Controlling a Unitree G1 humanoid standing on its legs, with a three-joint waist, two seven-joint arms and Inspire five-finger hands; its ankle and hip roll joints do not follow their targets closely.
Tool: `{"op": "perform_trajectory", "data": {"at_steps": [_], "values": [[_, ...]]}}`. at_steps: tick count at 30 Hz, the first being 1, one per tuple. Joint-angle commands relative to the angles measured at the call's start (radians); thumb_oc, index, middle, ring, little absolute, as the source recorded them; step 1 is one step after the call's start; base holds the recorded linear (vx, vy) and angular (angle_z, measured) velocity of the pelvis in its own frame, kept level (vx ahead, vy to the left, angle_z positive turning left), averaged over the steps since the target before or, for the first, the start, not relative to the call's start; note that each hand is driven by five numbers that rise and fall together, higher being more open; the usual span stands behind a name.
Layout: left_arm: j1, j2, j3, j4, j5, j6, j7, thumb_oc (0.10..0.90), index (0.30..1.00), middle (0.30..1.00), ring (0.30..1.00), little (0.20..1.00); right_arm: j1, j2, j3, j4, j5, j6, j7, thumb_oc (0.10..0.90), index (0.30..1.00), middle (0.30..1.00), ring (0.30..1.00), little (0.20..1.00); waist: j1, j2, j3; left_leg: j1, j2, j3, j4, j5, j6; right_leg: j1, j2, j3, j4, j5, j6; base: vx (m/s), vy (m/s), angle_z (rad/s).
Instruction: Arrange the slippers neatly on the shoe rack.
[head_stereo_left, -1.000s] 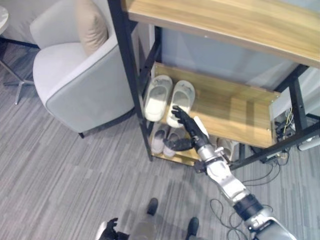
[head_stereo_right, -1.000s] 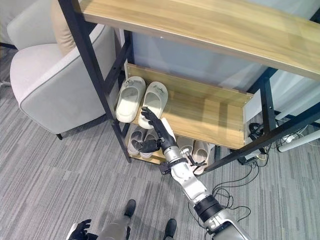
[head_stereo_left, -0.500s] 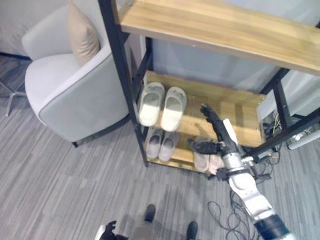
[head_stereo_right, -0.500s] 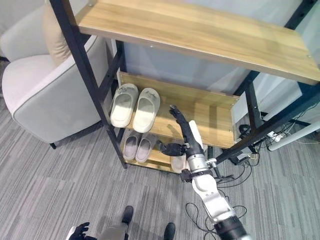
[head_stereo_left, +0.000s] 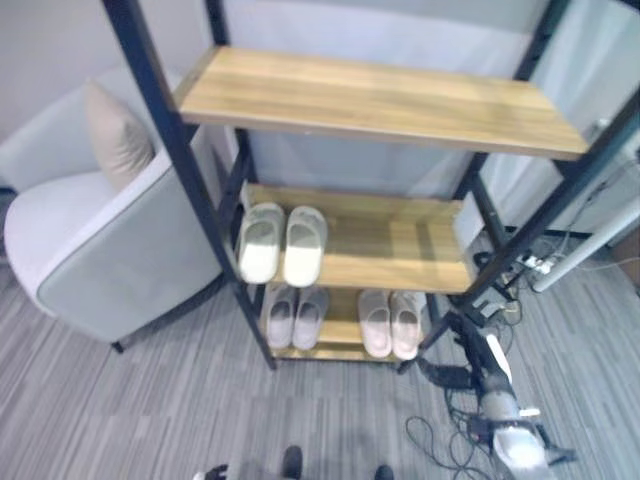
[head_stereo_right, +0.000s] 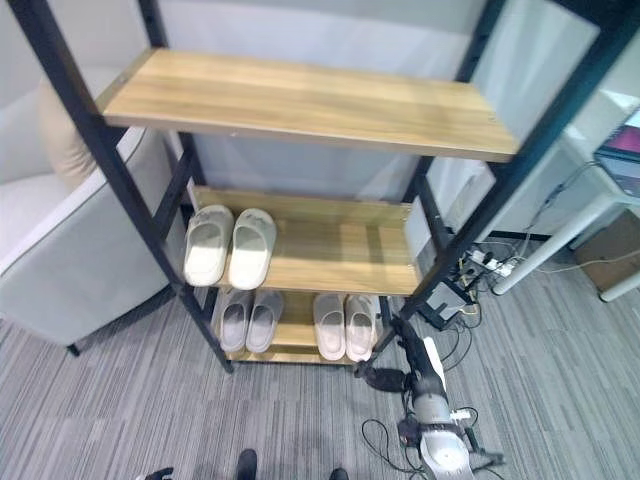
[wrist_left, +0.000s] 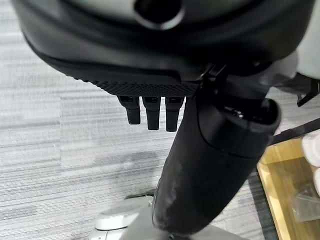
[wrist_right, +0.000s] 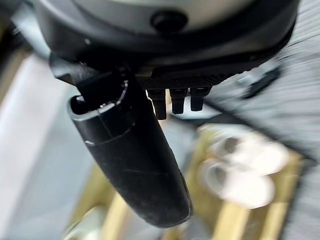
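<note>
Shoe rack, black frame w/ wood shelves, is standing at centre of head views. Cream slippers are sitting side by side at the 9 o'clock end of the mid shelf, toes pointing to 12. Grey slippers are lying as a pair directly below them on the bottom shelf. Pink slippers are lying as a pair just beside the grey ones, toward 3 o'clock on the same shelf. All three prs are looking parallel and tidy. Top shelf is carrying nothing.

Right hand is hanging off the rack at approx 5 o'clock from the pink pr, near the rack's front corner post, over carpet, apart from every slipper. Fingers are extending straight, thumb sticking out apart from them; hand is holding nothing. In right wrist view a pale pr is showing blurred beyond the fingertips, not touching.

Left hand is showing in its own wrist view, fingers relaxed and straight, gripping nothing, pointing at carpet.

Grey armchair w/ beige cushion is standing at 9 o'clock of the rack.
</note>
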Motion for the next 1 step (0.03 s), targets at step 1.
{"op": "perform_trajectory", "data": {"at_steps": [1], "values": [[-0.038,-0.024,-0.012,0.044,-0.026,-0.033,-0.029,0.800,0.900,0.900,0.900,0.900,-0.073,-0.021,-0.036,0.039,0.005,-0.073,0.000,0.800,0.900,0.900,0.900,0.900,0.012,0.040,-0.035,0.071,-0.015,0.013,-0.005,-0.124,0.008,0.031,0.046,-0.015,0.087,-0.104,0.025,-0.08,-0.059,-0.08]]}}
